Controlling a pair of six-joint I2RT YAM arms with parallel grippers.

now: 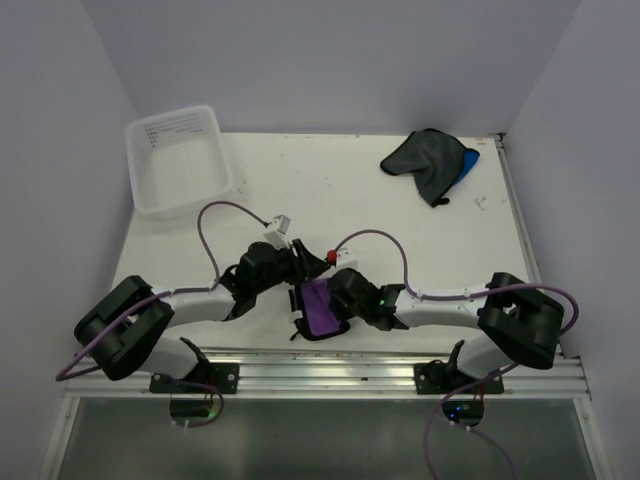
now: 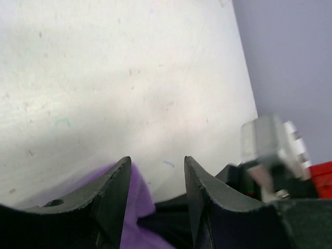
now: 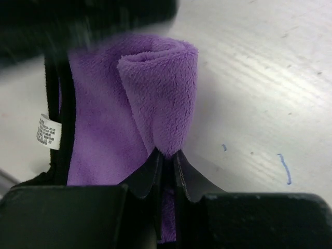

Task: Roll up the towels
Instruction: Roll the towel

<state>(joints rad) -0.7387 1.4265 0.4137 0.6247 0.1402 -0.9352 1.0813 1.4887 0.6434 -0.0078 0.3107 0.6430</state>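
Observation:
The purple towel [image 1: 320,307] lies near the table's front edge between my two grippers, with black trim and a white tag. In the right wrist view its right edge is rolled into a tube [image 3: 161,88]. My right gripper [image 3: 167,155] is shut on the near end of that roll. My left gripper [image 2: 157,163] is open and empty just above the towel's far side, with purple cloth [image 2: 136,207] beside its left finger. The dark grey-black towel [image 1: 425,160] lies crumpled at the back right, with the bright blue towel [image 1: 468,163] peeking out under its right side.
A white plastic basket [image 1: 178,160] stands at the back left. White walls close the table on three sides. The right arm's wrist with its red button [image 2: 321,176] sits close to the left gripper.

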